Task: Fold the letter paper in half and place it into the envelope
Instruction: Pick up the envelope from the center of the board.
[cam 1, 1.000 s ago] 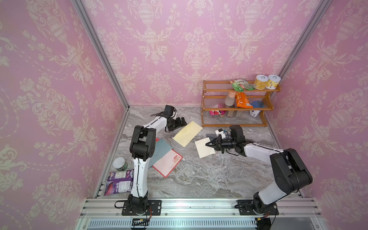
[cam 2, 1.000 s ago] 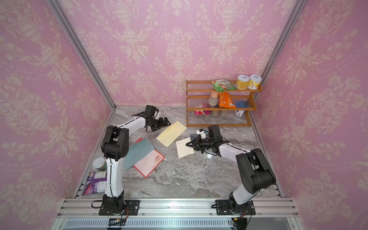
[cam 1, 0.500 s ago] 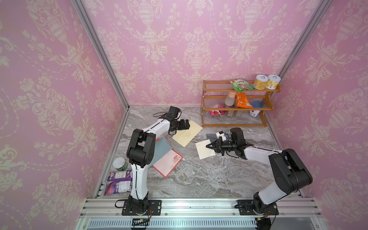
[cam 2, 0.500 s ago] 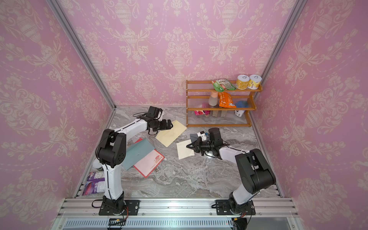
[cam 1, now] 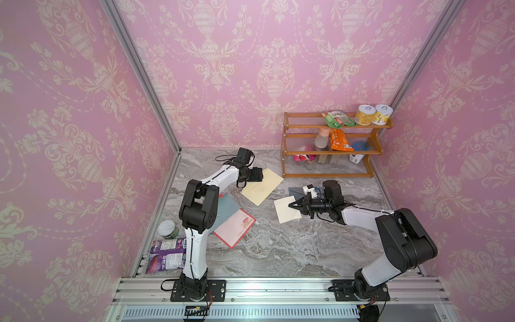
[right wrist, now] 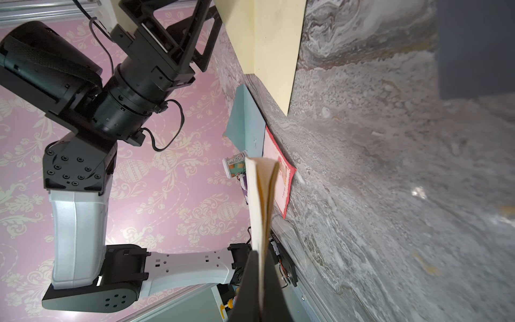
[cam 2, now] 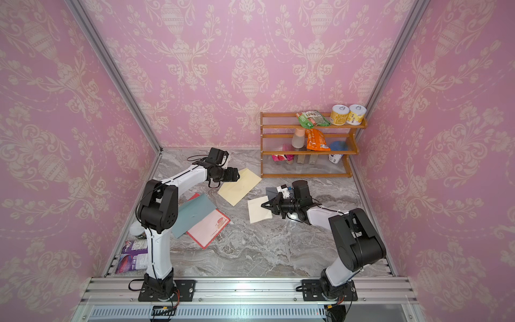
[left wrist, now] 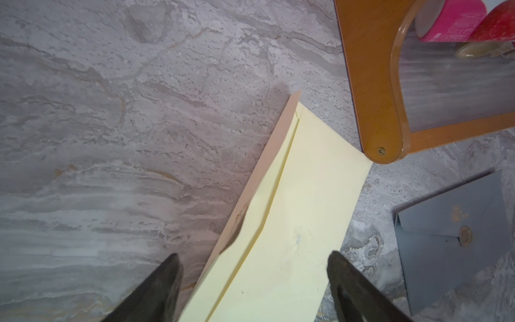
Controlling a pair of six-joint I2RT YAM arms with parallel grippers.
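On marble [cam 1: 278, 251] between pink walls [cam 1: 250, 69], left tool [left wrist: 253, 259] gapes, right tool [cam 1: 292, 205] pinches paper [cam 1: 282, 213].

No lettering is legible; print on the purple pouch [cam 1: 166, 255] is too small.

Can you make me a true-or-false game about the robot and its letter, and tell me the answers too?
1. The right gripper is shut on the folded letter paper. True.
2. The left gripper is open, with a finger on each side of the yellow envelope. True.
3. The folded letter paper is inside the yellow envelope. False: it is outside, pinched in the right gripper.
4. The yellow cans stand on the wooden rack's bottom shelf. False: the yellow cans are on the wooden rack's top shelf.
5. A teal envelope lies partly over a red-edged card. True.
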